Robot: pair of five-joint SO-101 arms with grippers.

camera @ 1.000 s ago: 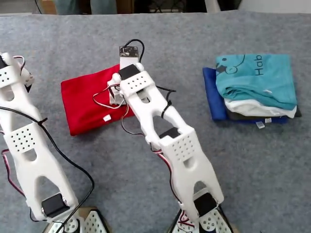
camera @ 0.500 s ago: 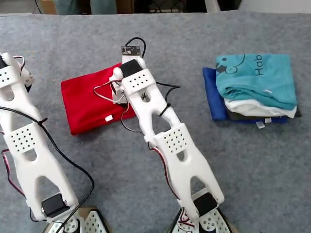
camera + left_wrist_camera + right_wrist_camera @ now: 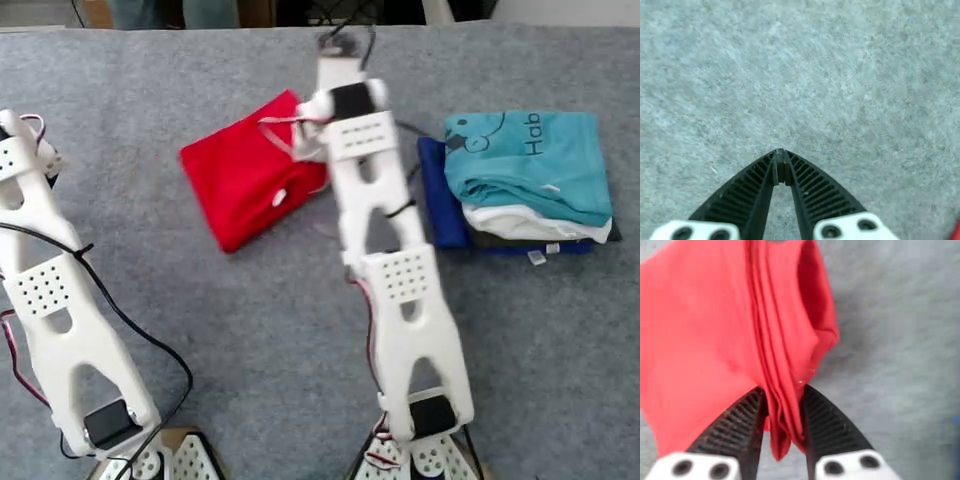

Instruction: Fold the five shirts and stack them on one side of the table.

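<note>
Red shirt [image 3: 245,180] pinched at its folded edge by the right gripper [image 3: 782,390], near the stack [image 3: 525,180] (left gripper [image 3: 780,157] pressed together over grey felt [image 3: 840,75]).

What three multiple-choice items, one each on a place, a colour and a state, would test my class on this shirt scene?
1. Where is the red shirt relative to the stack?
A. On top of it
B. On the table, apart from it
C. Tucked under it

2. What colour is the stack's top shirt?
A. Red
B. White
C. Teal

3. What state is the right claw in?
A. Shut on the red shirt
B. Open and empty
C. Shut on nothing

Answers:
1 B: in the high view, grey table shows between the red shirt and the stack.
2 C: the teal one lies uppermost.
3 A: the right wrist view shows it pinching red folds.
</note>
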